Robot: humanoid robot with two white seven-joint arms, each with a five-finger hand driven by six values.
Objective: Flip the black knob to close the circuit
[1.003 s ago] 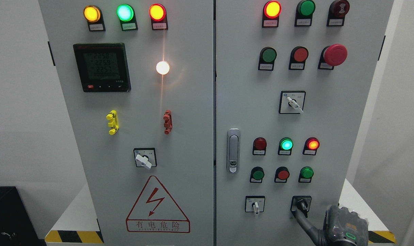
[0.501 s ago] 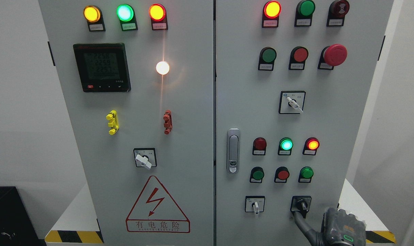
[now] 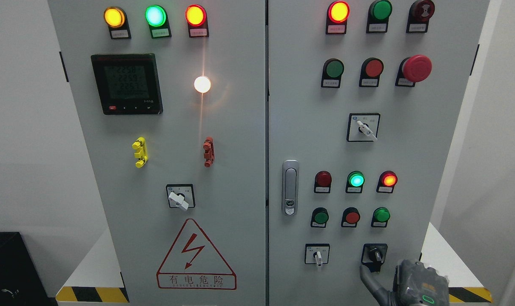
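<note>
My right hand (image 3: 414,284), lower right of frame, one finger (image 3: 368,278) extended just under black knob (image 3: 374,254), grasping nothing; flip looks done.

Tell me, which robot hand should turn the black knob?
The right hand, probably. It is at the lower right, with a dark finger reaching up just below the black knob. The left hand is nowhere in view.

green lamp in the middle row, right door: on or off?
On. The green lamp glows bright; the dark red lamp to its left is unlit.
</note>
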